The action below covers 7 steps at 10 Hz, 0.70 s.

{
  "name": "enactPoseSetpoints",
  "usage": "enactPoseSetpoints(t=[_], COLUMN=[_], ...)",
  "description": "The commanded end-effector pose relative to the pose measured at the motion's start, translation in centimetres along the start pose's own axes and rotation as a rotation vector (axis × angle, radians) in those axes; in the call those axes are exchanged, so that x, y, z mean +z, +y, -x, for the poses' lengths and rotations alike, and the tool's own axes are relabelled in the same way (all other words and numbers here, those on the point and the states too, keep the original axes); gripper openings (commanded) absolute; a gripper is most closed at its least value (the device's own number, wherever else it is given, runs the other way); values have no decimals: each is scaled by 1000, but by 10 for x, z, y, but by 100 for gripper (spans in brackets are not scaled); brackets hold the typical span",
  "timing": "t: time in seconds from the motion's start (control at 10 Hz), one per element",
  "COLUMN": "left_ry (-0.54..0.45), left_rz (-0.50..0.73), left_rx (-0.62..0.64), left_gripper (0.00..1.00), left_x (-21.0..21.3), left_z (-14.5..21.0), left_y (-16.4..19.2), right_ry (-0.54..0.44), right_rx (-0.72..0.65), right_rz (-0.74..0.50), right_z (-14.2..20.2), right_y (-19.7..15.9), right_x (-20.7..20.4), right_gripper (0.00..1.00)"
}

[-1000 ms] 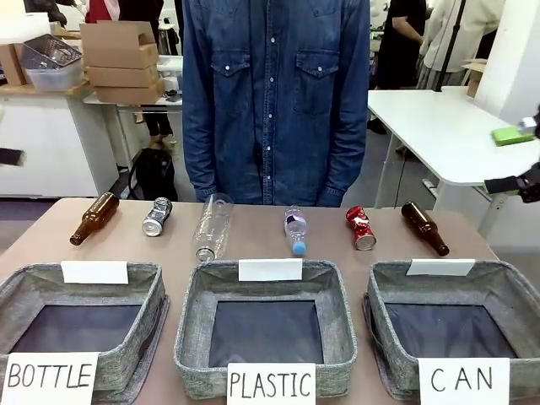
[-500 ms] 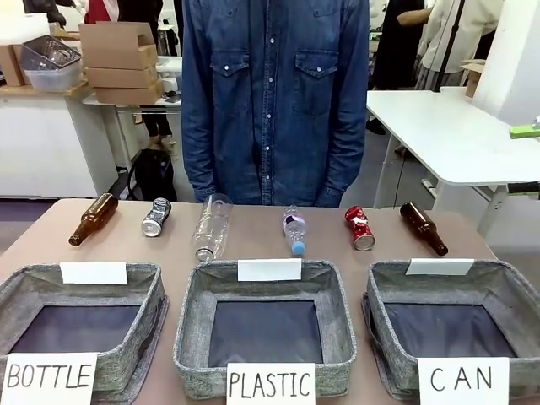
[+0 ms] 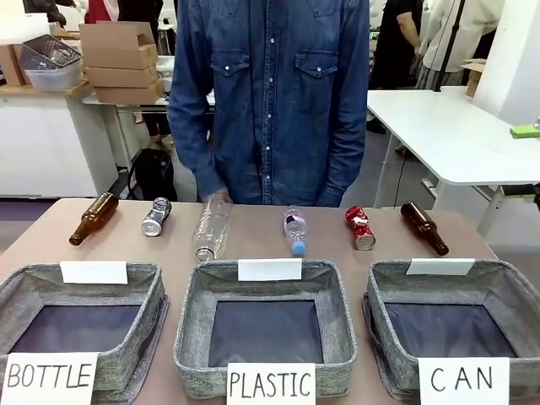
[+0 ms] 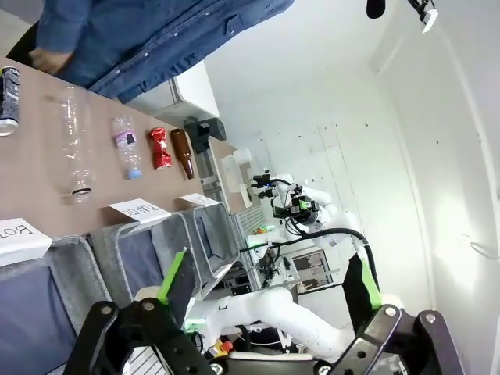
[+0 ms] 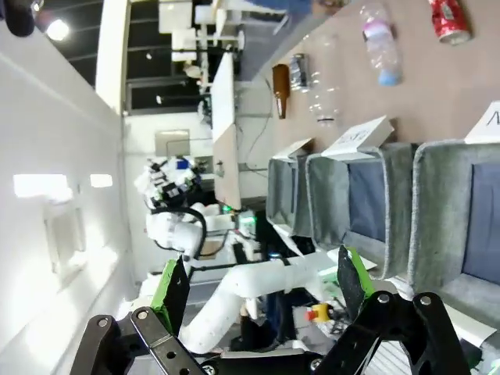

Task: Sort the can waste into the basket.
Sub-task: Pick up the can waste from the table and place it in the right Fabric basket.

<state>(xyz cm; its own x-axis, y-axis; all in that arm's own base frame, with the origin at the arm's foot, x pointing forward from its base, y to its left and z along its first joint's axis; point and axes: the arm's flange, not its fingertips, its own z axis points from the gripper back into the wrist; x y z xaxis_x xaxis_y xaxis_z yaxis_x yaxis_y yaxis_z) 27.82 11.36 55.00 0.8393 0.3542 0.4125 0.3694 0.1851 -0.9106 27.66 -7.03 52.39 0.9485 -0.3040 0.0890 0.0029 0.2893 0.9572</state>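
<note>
Left claw (image 4: 268, 283) released, fingers wide, nothing between them. Right claw (image 5: 262, 283) likewise spread, gripping nothing. Red can (image 3: 360, 228) lies on its side in the far row on the counter (image 3: 34, 240), between small plastic bottle (image 3: 294, 229) and brown glass bottle (image 3: 423, 228), just behind the CAN basket (image 3: 498, 270). Silver can (image 3: 156, 216) is well apart at left, between other brown bottle (image 3: 93, 218) and large clear bottle (image 3: 212, 226). Both cans are outside the basket. Person's hand (image 4: 48, 60) is at the far edge, near the large clear bottle.
</note>
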Motion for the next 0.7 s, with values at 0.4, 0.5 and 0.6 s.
enactPoseSetpoints(t=[0.4,0.5,0.6], left_ry=[-6,-6,-6], left_rz=[11,11,11], left_rx=[-24,-24,-24], left_gripper=[100,100,100], left_x=[-2,-2,-2], left_z=[-5,-5,-5], left_y=[-1,-1,-1], right_ry=[-93,-33,50], right_rx=[91,125,214], right_rz=[816,829,740], right_z=[-78,-80,-66], right_y=[39,41,51], right_x=[-92,-106,-101], right_gripper=[100,100,100])
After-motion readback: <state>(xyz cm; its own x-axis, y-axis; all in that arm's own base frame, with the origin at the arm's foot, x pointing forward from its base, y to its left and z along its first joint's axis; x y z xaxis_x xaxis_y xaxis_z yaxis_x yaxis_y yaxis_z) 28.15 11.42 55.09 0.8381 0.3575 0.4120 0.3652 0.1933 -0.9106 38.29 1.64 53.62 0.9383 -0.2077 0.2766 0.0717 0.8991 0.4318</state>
